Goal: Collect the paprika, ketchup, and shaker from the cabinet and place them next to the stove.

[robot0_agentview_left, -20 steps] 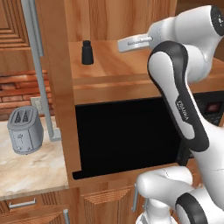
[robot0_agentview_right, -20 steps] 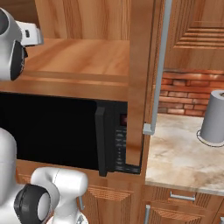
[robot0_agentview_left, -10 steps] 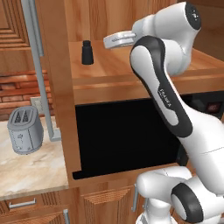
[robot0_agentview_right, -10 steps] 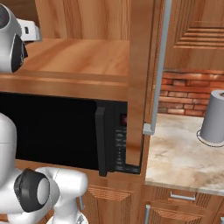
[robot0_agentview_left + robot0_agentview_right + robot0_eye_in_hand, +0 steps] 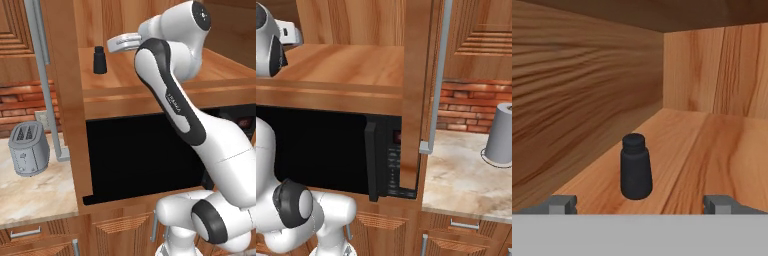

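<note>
Gripper (image 5: 640, 204) is inside the cabinet (image 5: 150, 85), level with the shelf, with its jaws wide apart and nothing between them. Ahead of it, slightly to the left side between the two tips, the shaker (image 5: 635, 167) stands upright on the planks — not yet touched. Near the gripper I see no paprika and no ketchup, so I judge these two may be already moved — the shaker remains.

The small all-black shaker (image 5: 635, 167) stands upright on the cabinet (image 5: 712, 165) shelf, ahead of the wide-open claw (image 5: 641, 204), apart from it.
</note>
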